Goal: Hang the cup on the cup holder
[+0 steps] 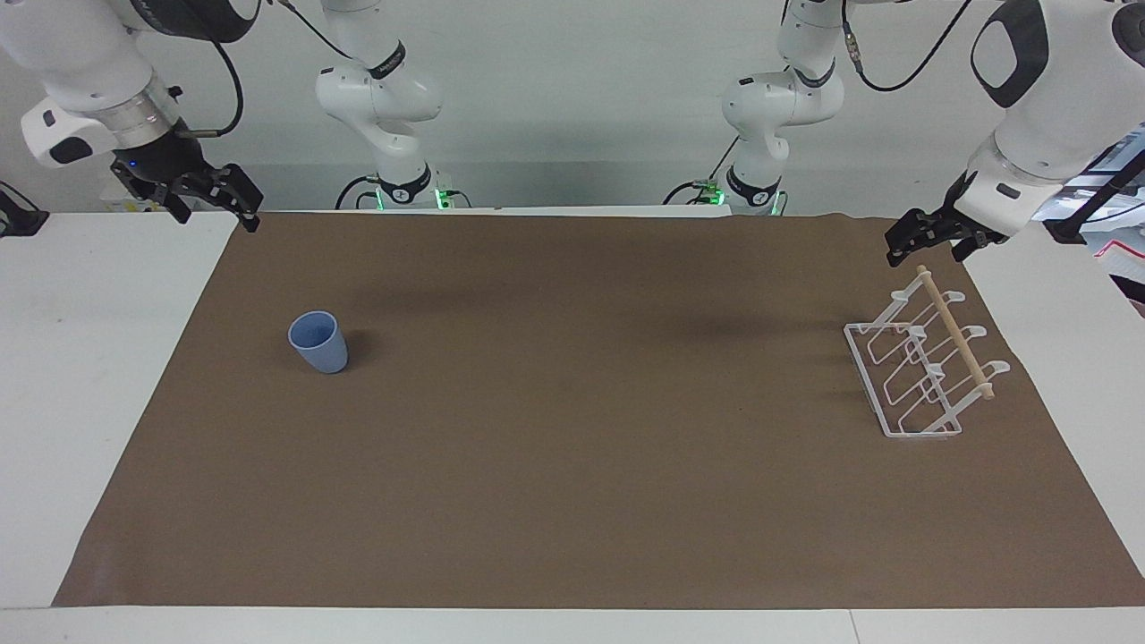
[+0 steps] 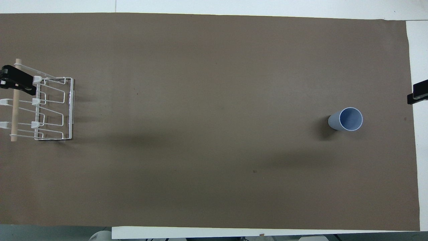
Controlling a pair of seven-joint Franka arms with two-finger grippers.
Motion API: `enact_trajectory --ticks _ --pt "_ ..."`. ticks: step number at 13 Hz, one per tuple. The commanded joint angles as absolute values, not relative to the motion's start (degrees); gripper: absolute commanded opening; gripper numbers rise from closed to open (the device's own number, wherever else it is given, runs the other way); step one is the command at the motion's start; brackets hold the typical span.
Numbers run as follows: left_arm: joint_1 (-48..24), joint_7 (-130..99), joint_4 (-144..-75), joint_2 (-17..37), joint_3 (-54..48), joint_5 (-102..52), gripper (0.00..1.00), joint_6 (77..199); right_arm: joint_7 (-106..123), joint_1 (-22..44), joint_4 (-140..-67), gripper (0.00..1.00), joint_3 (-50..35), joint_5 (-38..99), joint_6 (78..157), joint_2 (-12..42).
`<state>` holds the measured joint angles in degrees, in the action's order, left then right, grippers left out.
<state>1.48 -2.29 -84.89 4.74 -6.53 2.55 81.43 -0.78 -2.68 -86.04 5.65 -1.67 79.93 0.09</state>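
The light-blue cup stands upright, mouth up, on the brown mat toward the right arm's end of the table; it also shows in the overhead view. The white wire cup holder with its wooden dowel stands on the mat at the left arm's end, with nothing on its prongs; it also shows in the overhead view. My left gripper hangs open and empty in the air by the holder's dowel, not touching it. My right gripper hangs open and empty above the mat's end edge, well apart from the cup.
The brown mat covers most of the white table. White table strips border it at both ends. In the overhead view only the tips of the left gripper and the right gripper show, at the edges.
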Motion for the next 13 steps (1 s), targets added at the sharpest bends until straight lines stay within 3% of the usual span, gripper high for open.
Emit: enact_trajectory --ticks 1,5,8,11,13 --pt "0.26 -1.93 -85.96 3.6 -5.19 1.85 1.0 81.04 0.44 -3.16 -84.81 1.0 5.19 -2.64 79.19 0.53" --pt "0.35 -1.76 -87.01 3.25 -5.27 1.85 1.0 81.12 0.53 -5.27 -86.74 1.0 4.04 -1.93 81.11 -0.96" --pt "0.35 -1.76 -88.41 2.2 -5.19 1.85 1.0 80.94 6.14 -5.36 -106.46 1.0 4.04 -1.85 99.62 -7.8" --pt "0.26 -1.85 -88.59 2.11 -5.27 1.85 1.0 80.77 7.99 -6.15 -116.61 1.0 4.13 -1.76 111.5 -6.34" --pt "0.26 -1.93 -88.94 2.11 -5.19 1.93 1.0 80.95 10.71 -7.2 -119.51 0.99 4.13 -1.41 113.64 -3.44"
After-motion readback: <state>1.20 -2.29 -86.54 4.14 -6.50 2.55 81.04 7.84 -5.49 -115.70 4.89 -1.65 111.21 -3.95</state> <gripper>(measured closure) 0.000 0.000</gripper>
